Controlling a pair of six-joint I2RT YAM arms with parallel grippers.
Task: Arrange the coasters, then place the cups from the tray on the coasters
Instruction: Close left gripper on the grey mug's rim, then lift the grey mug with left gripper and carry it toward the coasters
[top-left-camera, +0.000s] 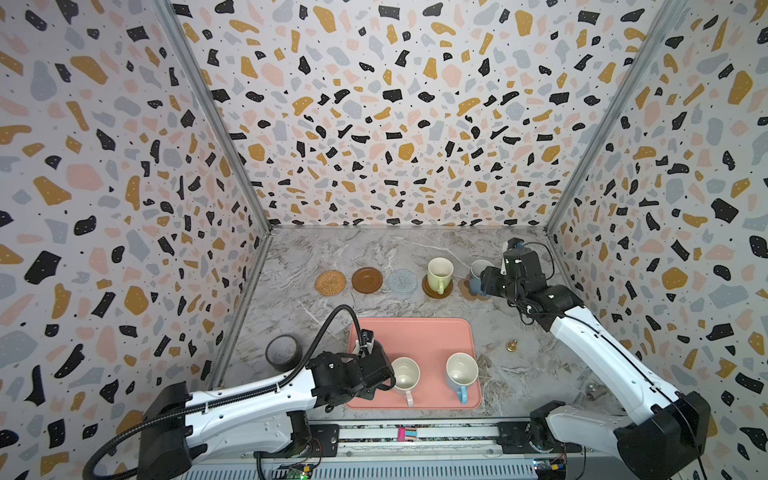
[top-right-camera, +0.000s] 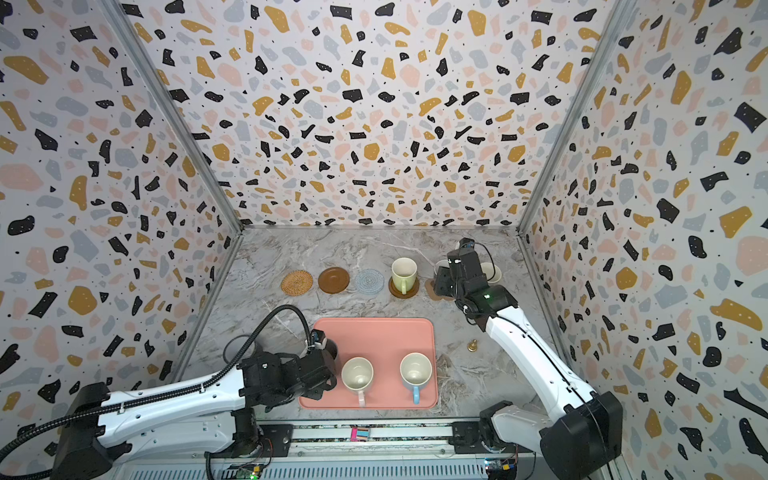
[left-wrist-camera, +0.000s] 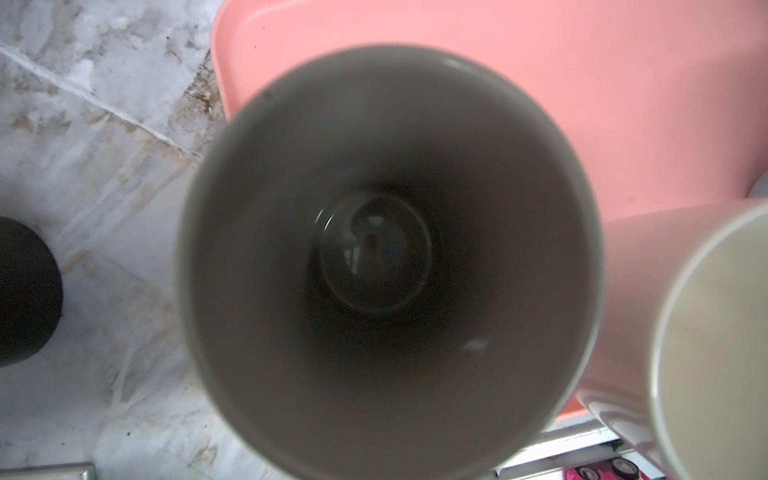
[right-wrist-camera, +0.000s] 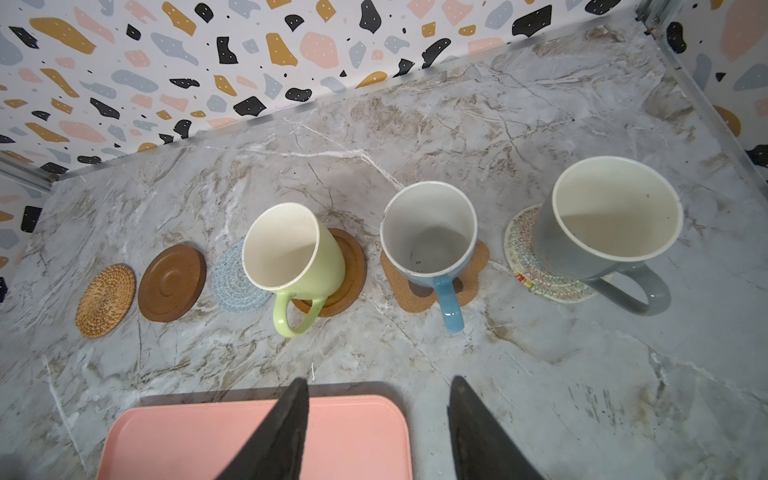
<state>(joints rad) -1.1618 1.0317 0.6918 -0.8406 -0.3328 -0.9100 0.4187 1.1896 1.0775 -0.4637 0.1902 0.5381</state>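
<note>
bright, even light in both top views; the terrazzo-patterned walls (top-left-camera: 104, 166) stretch at the edges. in the left wrist view the grey ceramic mug (left-wrist-camera: 390, 166) is blurred, dim inside. right wrist view sharp, shadows soft.

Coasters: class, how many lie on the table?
6, in one row: tan woven coaster, brown wooden coaster, blue-grey woven coaster, all bare; second wooden coaster under the green mug, cork coaster under the blue mug, cream coaster under the grey mug.

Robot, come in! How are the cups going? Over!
Left gripper shut on dark grey mug. Right gripper open, empty. Green mug, blue mug, grey mug on coasters; three bare coasters. Pink mug close alongside.
</note>
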